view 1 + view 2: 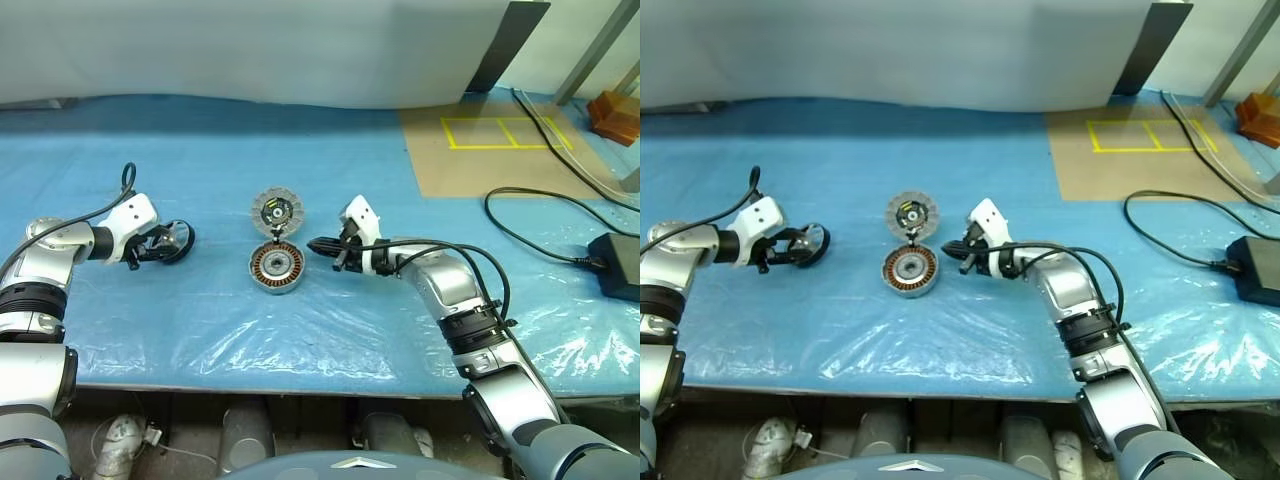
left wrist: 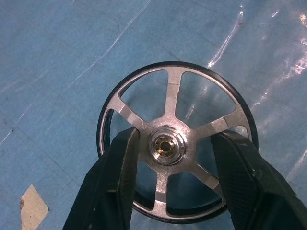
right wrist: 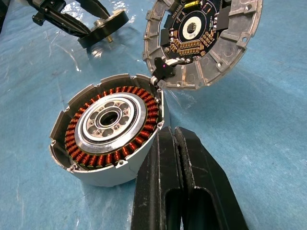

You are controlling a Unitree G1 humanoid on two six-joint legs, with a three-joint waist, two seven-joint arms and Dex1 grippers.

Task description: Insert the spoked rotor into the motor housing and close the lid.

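The spoked rotor (image 2: 168, 96), a black-rimmed wheel with silver spokes and a hub, is held tilted just above the blue table at the left. My left gripper (image 1: 166, 246) has a finger on each side of the hub and is part open around it. At the middle stands the motor housing (image 1: 276, 268), a pale silver cup with copper windings around a silver ring inside. The lid (image 1: 277, 211), a ribbed grey disc with a dark, yellow-marked centre, stands tilted at the housing's far edge, joined to it by a small connector. My right gripper (image 1: 318, 244) is shut and empty, its tip just right of the housing.
The table (image 1: 400, 330) has a blue cover under clear plastic film. A brown board with yellow tape (image 1: 490, 150) lies at the back right. Black cables and a power adapter (image 1: 615, 265) lie at the right. The table's front edge (image 1: 300, 385) is close to me.
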